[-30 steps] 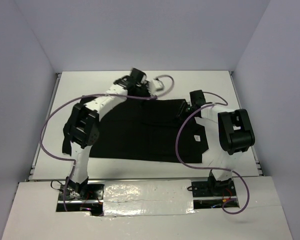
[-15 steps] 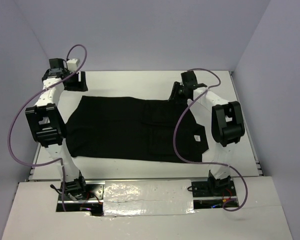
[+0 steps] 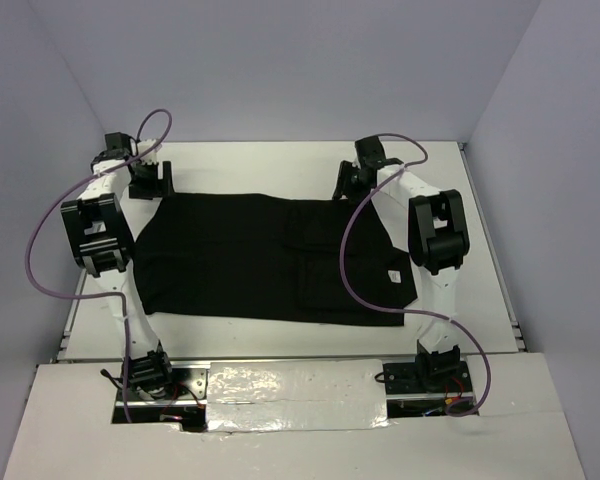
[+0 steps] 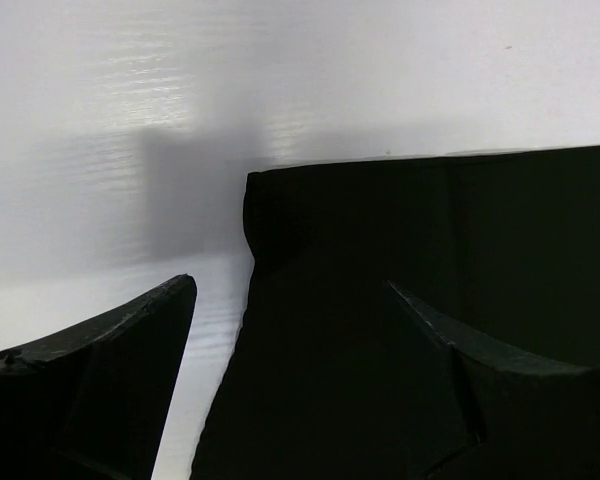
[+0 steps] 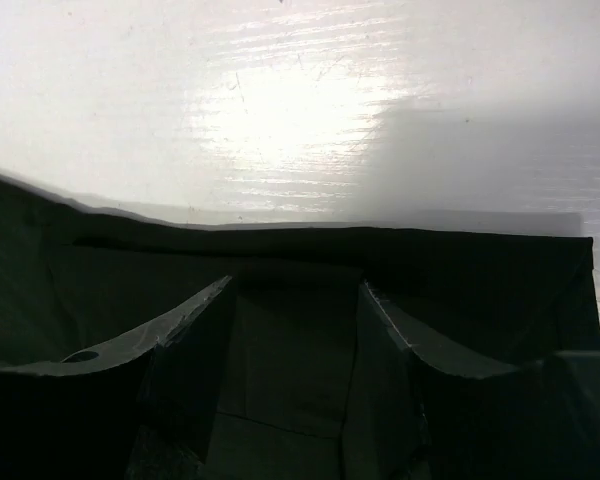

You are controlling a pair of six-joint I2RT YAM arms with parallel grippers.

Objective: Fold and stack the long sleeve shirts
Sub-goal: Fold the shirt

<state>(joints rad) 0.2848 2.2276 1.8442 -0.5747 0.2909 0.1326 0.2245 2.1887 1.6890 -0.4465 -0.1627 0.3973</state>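
One black long sleeve shirt lies spread flat across the white table, with a small white tag near its right end. My left gripper hovers at the shirt's far left corner. In the left wrist view it stands open, that corner of the shirt lying between its fingers. My right gripper is at the far edge, right of the middle. It stands open just above the cloth, holding nothing.
Pale walls close in the table on the left, back and right. Purple cables loop from both arms, and one cable crosses the shirt's right part. A strip of bare white table runs beyond the shirt's far edge.
The left arm has swung from the middle of the far edge out to the shirt's far left corner. The right gripper has moved back to the far edge. Both sets of jaws have opened wider.
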